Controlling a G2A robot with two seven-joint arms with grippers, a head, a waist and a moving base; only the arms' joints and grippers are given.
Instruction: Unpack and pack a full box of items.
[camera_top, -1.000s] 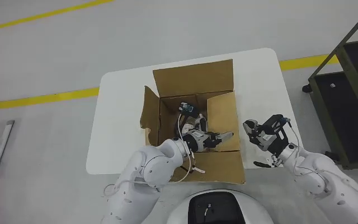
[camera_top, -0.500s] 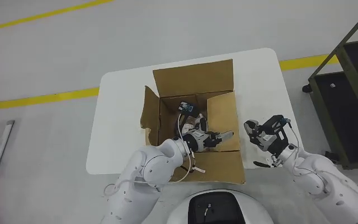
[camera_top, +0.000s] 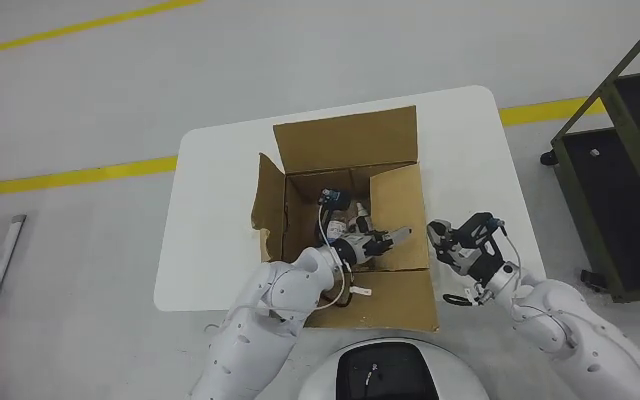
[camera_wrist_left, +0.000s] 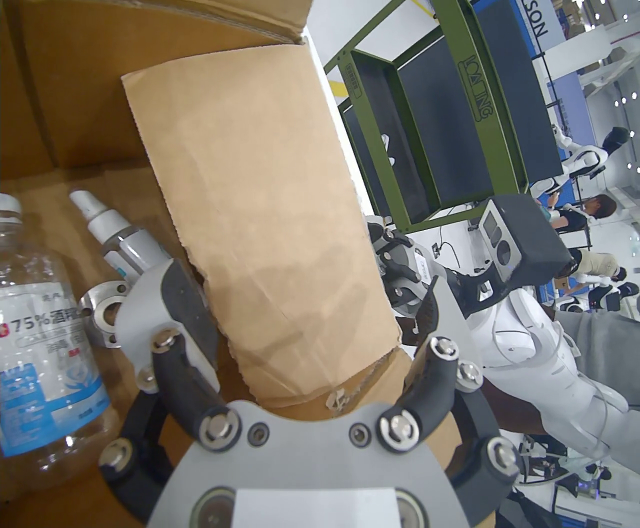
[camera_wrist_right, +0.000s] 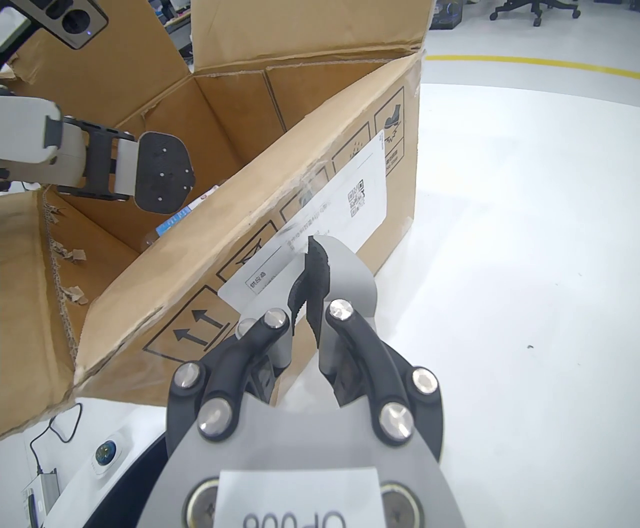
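Observation:
An open cardboard box (camera_top: 345, 140) stands mid-table. My left gripper (camera_top: 385, 240) is inside it, open, its fingers (camera_wrist_left: 172, 305) astride the box's side flap (camera_wrist_left: 250, 200) without closing on it. Down on the box floor lie a clear labelled bottle (camera_wrist_left: 35, 340), a small spray bottle (camera_wrist_left: 115, 235) and a metal ring part (camera_wrist_left: 102, 312). My right gripper (camera_top: 440, 235) is just outside the box's right wall, shut with nothing held; in its wrist view the right gripper (camera_wrist_right: 312, 270) sits close to the white label (camera_wrist_right: 345, 210) on the box wall (camera_wrist_right: 150, 280).
The white table (camera_top: 220, 200) has bare surface left, behind and right of the box. A green cart (camera_top: 600, 180) stands off the table's right side. The near flap (camera_top: 390, 300) lies folded out toward the robot.
My right gripper has moved left, closer to the box wall. My left gripper has shifted slightly deeper along the flap.

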